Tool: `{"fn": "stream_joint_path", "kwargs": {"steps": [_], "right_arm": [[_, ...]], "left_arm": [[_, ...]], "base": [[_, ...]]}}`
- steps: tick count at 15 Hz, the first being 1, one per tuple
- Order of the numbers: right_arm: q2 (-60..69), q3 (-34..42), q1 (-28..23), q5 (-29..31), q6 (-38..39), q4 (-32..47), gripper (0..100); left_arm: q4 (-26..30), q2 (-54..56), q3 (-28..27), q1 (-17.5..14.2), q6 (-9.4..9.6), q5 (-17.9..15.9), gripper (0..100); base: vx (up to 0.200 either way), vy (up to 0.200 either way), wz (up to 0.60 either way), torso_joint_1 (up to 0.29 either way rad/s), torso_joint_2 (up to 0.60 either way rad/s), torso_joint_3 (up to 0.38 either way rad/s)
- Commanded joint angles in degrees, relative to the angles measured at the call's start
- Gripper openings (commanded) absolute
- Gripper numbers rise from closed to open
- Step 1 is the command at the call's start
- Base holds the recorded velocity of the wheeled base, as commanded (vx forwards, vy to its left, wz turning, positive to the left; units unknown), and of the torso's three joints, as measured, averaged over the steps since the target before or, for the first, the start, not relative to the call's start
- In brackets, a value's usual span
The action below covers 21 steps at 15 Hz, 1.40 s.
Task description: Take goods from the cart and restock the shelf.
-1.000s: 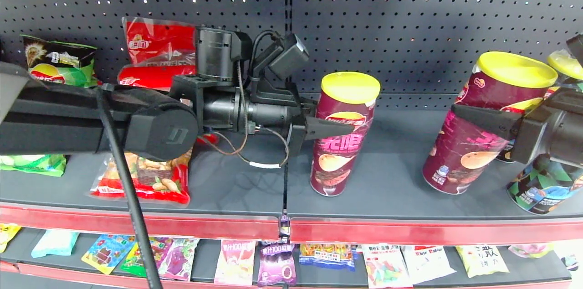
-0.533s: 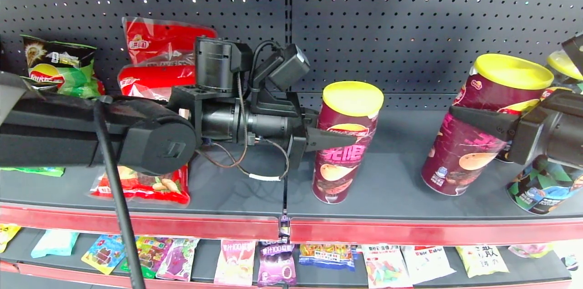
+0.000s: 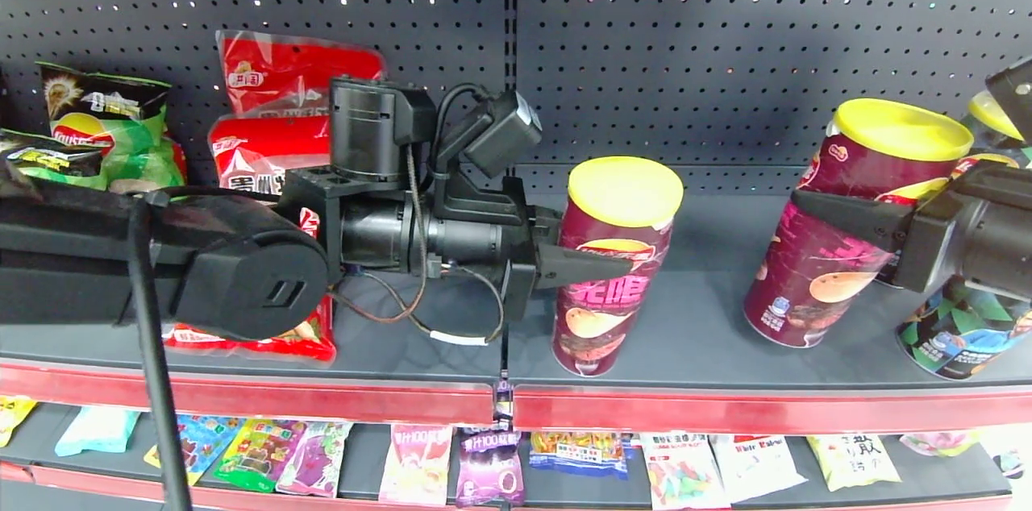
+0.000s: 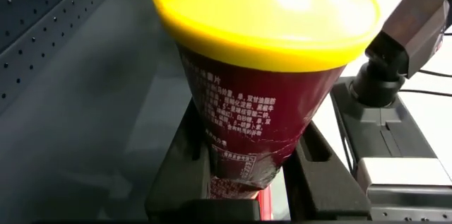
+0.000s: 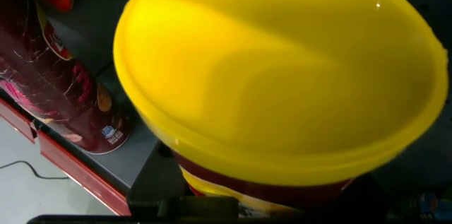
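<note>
Left gripper (image 3: 619,251) clamped on the upright chip can (image 3: 597,317) — long axis vertical, base just behind the front edge of the shelf (image 3: 693,350) at mid-length — right gripper (image 3: 814,206) grips a second can (image 5: 282,75) toward the right end.

Even overhead light falls on the shelf (image 3: 701,334); the can (image 3: 601,309) in my left gripper (image 4: 247,189) throws only a soft shadow there. Pinpoints glint through the pegboard (image 3: 726,27) holes from 10 to 2 o'clock, and the red bags (image 3: 282,84) at 10 o'clock carry a sheen. White glare sits on the can's yellow lid (image 4: 233,19). The shelf's red lip (image 3: 726,408) bows at 4 and 8 o'clock.
</note>
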State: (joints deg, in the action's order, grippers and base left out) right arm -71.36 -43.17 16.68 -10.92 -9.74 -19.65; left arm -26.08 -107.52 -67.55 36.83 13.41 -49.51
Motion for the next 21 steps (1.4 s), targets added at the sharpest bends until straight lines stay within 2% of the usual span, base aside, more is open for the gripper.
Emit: {"fn": "stream_joint_path", "kwargs": {"steps": [1, 3, 11, 14, 15, 19, 21], "right_arm": [[-0.09, -0.08, 0.02, 0.02, -0.02, -0.04, 0], [-0.09, -0.08, 0.02, 0.02, -0.10, -0.04, 0], [-0.44, -0.69, 0.55, -0.06, -0.28, -0.04, 0], [-3.43, -4.03, 1.87, 0.02, -0.28, -0.12, 0], [-3.52, -4.12, 1.87, 0.02, -0.28, -0.12, 0], [-9.50, -10.27, 4.33, 0.02, -0.19, -0.04, 0], [-14.77, -14.67, 4.94, -0.24, -0.02, -0.12, 0]], "left_arm": [[0.15, 0.47, 0.31, 0.09, -0.84, 0.02, 0], [-0.20, 1.09, 0.40, 0.09, -2.16, 0.02, 0], [-0.29, 0.73, 0.66, 0.09, -2.16, 0.11, 0], [-0.91, 0.65, 0.66, 0.09, -2.16, 0.38, 0], [-0.91, 0.65, 0.66, 0.09, -2.16, 0.38, 100], [-0.99, 1.17, 1.72, -0.18, -2.25, 0.46, 100], [-0.99, 3.02, 4.62, -0.70, -2.25, 0.55, 100]], "base": [[0.000, 0.000, 0.00, 0.000, 0.00, 0.000], [0.000, 0.000, 0.00, 0.000, 0.00, 0.000], [0.000, 0.000, 0.00, 0.000, 0.00, 0.000], [0.000, 0.000, 0.00, 0.000, 0.00, 0.000], [0.000, 0.000, 0.00, 0.000, 0.00, 0.000], [0.000, 0.000, 0.00, 0.000, 0.00, 0.000], [0.000, 0.000, 0.00, 0.000, 0.00, 0.000]]}}
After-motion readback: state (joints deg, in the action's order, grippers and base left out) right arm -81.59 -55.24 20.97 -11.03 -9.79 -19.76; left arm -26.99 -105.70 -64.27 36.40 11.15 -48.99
